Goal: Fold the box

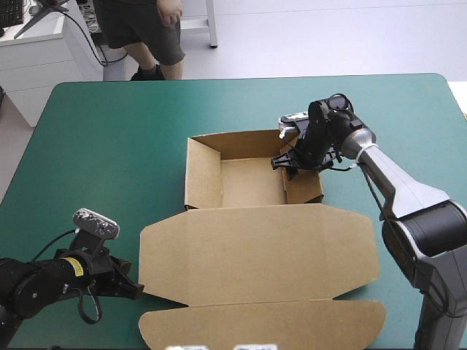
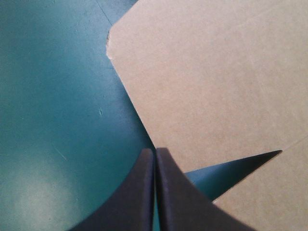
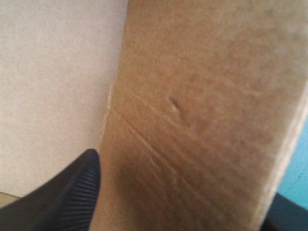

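Note:
The brown box (image 1: 252,182) stands mid-table as an open tray with walls raised. Its lid (image 1: 255,251) lies flat toward the near edge, with a front flap (image 1: 263,324) beyond a crease. My right gripper (image 1: 292,159) is at the tray's right wall (image 1: 303,186), near the far right corner. In the right wrist view this gripper (image 3: 187,192) is open astride that wall (image 3: 202,106), one finger inside the tray and one outside. My left gripper (image 1: 135,290) is shut and well above the cover; its tip (image 2: 155,151) hovers over the lid's left edge (image 2: 139,115) by a notch.
The teal-green cover (image 1: 109,146) stretches left of the tray and behind it to the far edge. The lid's front flap reaches close to the table's near edge.

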